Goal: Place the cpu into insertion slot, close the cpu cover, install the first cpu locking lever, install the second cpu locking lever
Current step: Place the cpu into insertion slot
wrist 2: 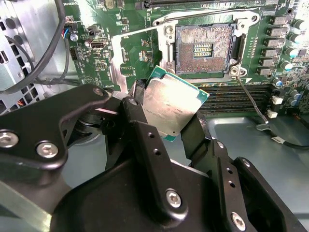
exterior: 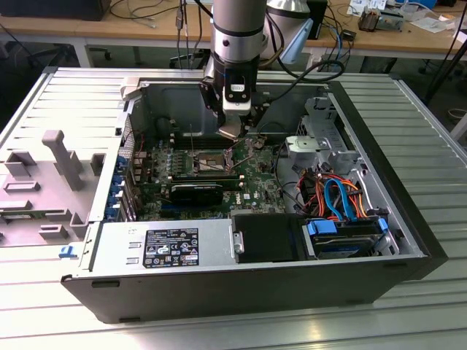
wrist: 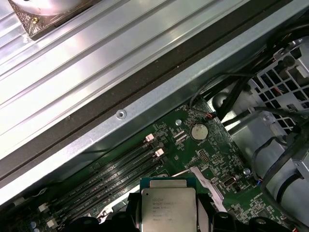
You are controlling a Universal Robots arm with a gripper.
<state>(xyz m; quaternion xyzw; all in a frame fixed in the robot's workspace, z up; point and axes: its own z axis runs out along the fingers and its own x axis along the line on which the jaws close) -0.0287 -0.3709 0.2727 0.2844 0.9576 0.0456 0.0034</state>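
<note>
My gripper [wrist 2: 169, 110] is shut on the cpu [wrist 2: 170, 102], a flat square chip with a silvery top and a green edge, held by two opposite sides. In the first wrist view the cpu [wrist: 169, 207] sits between the black fingers of the gripper [wrist: 169, 215]. The insertion slot [wrist 2: 203, 47] lies uncovered, its gold-brown contact field showing, a short way beyond the tilted chip. A grey metal bar, seemingly the raised cpu cover [wrist 2: 207, 15], runs along one side of the slot. Two thin wire levers [wrist 2: 133, 33] [wrist 2: 251, 99] stick out from its corners. In the exterior view the gripper [exterior: 232, 125] hangs just above the slot [exterior: 209, 162].
The open computer case [exterior: 408, 219] walls in the motherboard. Long black memory slots [wrist 2: 231, 96] run beside the socket. A drive cage [exterior: 321, 146], blue and orange cables [exterior: 337, 195] and the power supply [exterior: 168, 244] crowd the case. A grey fixture [exterior: 66, 168] stands at the exterior view's left.
</note>
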